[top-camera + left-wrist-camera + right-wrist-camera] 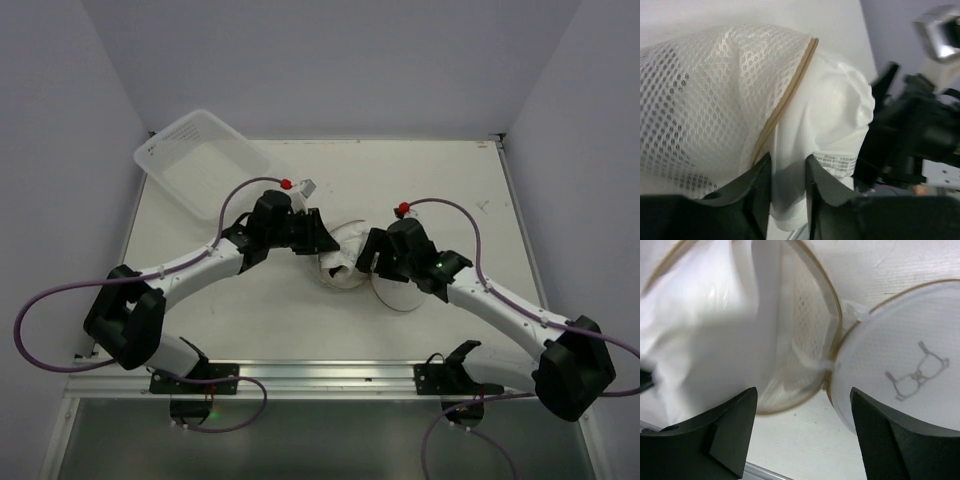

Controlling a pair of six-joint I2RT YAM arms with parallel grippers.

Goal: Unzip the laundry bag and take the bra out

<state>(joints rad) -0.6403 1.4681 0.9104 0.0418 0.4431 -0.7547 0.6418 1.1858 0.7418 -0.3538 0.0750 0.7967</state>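
Note:
The cream mesh laundry bag [345, 268] lies at the table's middle, unzipped. Its flat lid [910, 370] with the black bra pictogram is folded open to the right [400, 296]. The white bra [832, 107], with a printed size label, bulges out of the mesh shell [710, 90] past the tan zip rim. My left gripper [788, 172] is partly open around a fold of the bra at the bag's left [322, 245]. My right gripper [802, 412] is open and empty above the table, before the hinge between the bag's mouth [812, 325] and the lid; the bra [705, 325] shows at its left.
A clear rectangular plastic tub [200, 160] stands tilted at the table's back left corner. The right arm's black wrist [905, 135] is close behind the bra in the left wrist view. Purple cables loop over both arms.

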